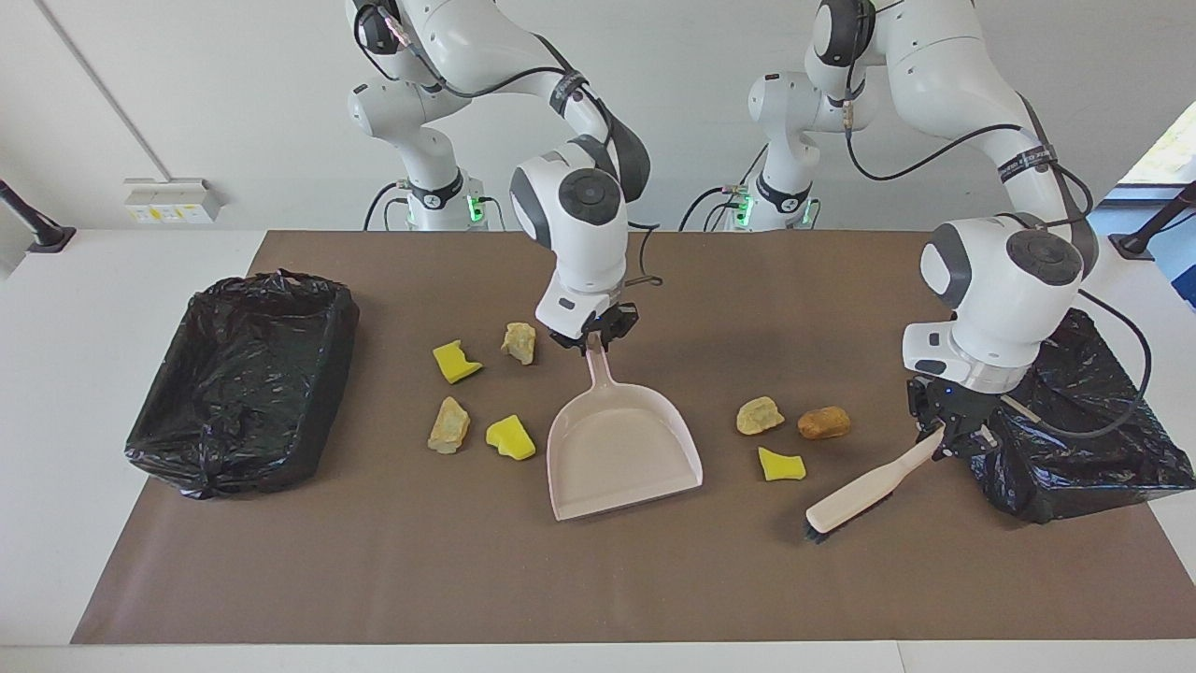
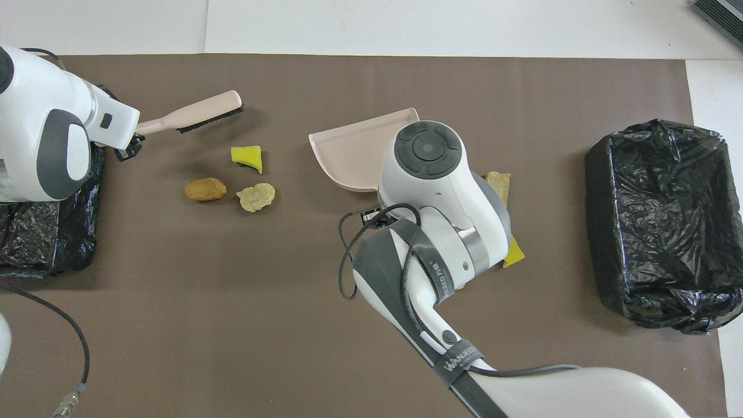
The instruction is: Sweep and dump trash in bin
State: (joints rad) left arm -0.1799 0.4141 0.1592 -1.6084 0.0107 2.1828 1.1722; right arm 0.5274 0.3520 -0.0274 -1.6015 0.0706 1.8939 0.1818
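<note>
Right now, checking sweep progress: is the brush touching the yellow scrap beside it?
Apart. The overhead view shows bare mat between the brush and the yellow scrap; the facing view shows the same gap.

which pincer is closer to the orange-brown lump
Left. The left pincer, shut on the brush handle, sits beside the orange-brown lump, toward the left arm's end. The right pincer grips the dustpan handle, toward the right arm's end.
</note>
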